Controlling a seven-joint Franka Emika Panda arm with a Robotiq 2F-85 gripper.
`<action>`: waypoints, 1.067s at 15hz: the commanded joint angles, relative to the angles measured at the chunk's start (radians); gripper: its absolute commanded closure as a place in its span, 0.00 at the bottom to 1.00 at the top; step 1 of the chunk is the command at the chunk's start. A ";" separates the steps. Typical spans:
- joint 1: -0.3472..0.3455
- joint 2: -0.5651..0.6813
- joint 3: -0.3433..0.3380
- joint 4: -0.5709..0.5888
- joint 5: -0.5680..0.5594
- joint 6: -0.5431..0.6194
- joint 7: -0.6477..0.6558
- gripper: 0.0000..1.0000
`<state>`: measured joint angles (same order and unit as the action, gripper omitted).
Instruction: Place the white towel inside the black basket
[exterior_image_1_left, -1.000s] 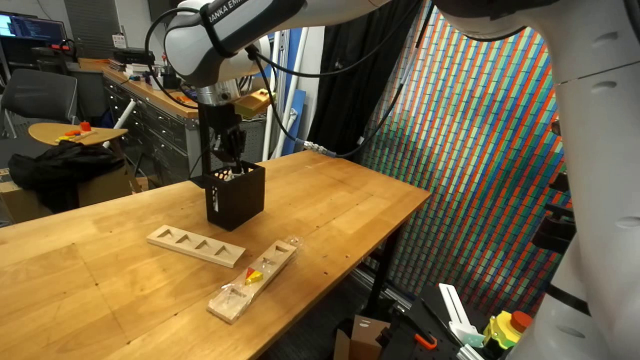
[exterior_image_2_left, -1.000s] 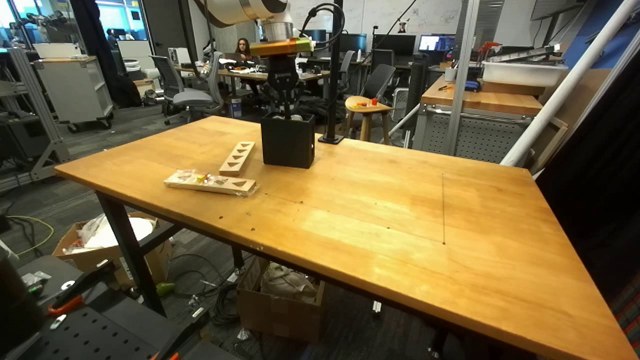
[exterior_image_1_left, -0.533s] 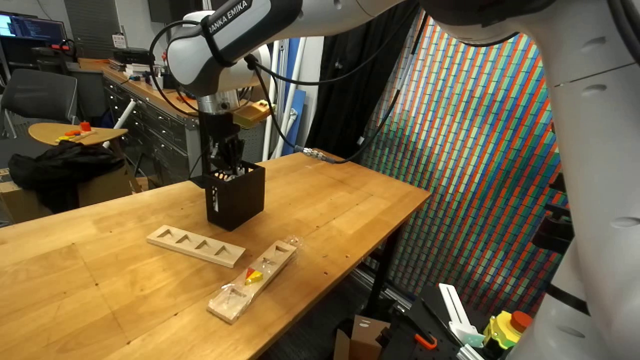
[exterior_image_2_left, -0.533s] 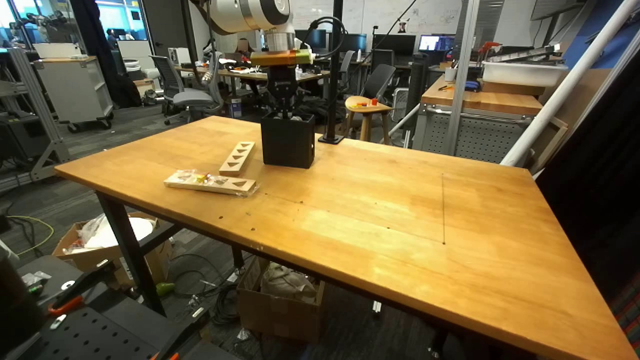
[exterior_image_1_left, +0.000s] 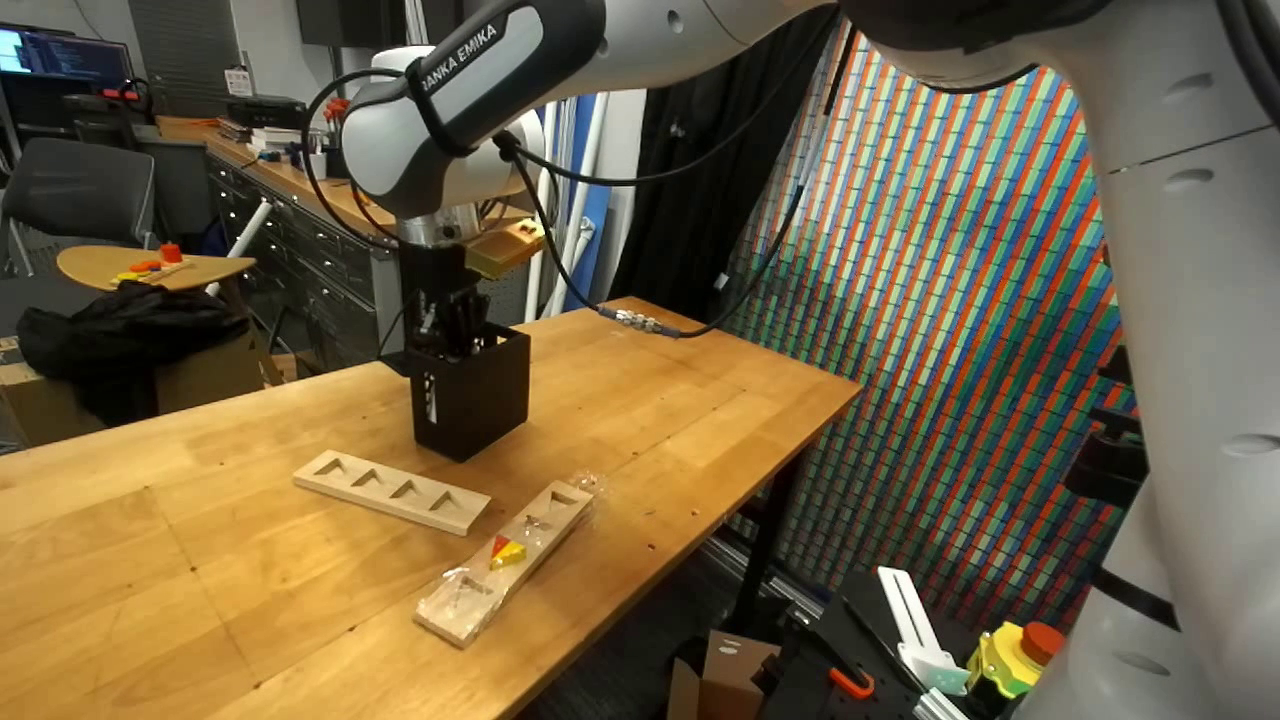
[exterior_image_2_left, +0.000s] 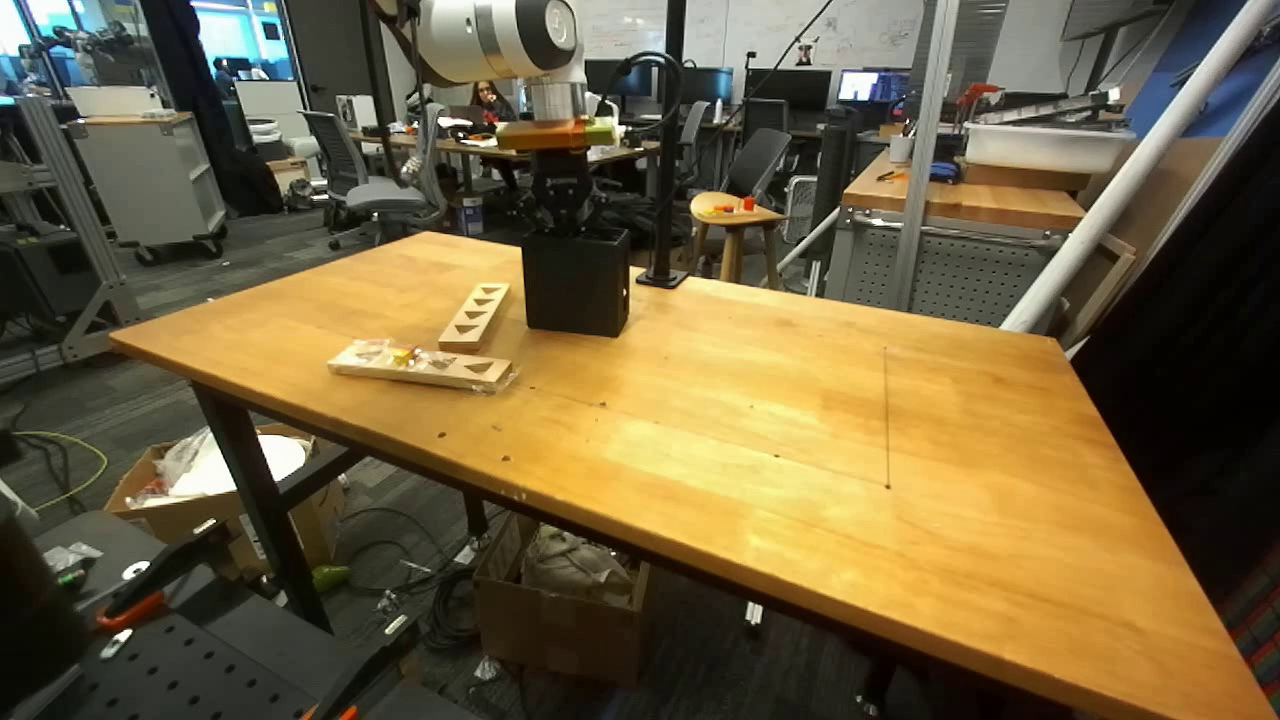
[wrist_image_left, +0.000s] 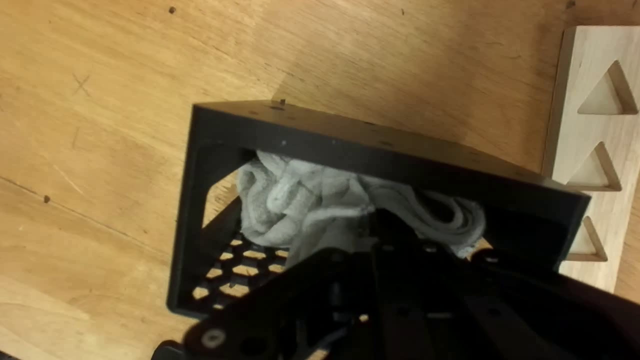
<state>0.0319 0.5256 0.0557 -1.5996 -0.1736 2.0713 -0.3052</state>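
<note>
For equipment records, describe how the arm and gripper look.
The arm is white and rounded, with a black strap, lettering ending "EMIKA" and a black cable with silver connector. Its wrist block is orange and yellow; the gripper is black.

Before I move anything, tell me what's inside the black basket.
The wrist view shows the white towel bunched up inside the black basket. The gripper covers part of the towel and of the interior, and anything beneath the towel cannot be seen.
</note>
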 joint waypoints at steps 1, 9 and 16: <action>0.002 -0.024 -0.001 -0.044 -0.007 0.050 0.014 1.00; -0.033 -0.013 0.010 -0.107 0.038 0.202 -0.007 1.00; -0.078 -0.017 0.018 -0.163 0.102 0.295 -0.036 1.00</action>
<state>-0.0173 0.5226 0.0587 -1.7162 -0.1110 2.3132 -0.3094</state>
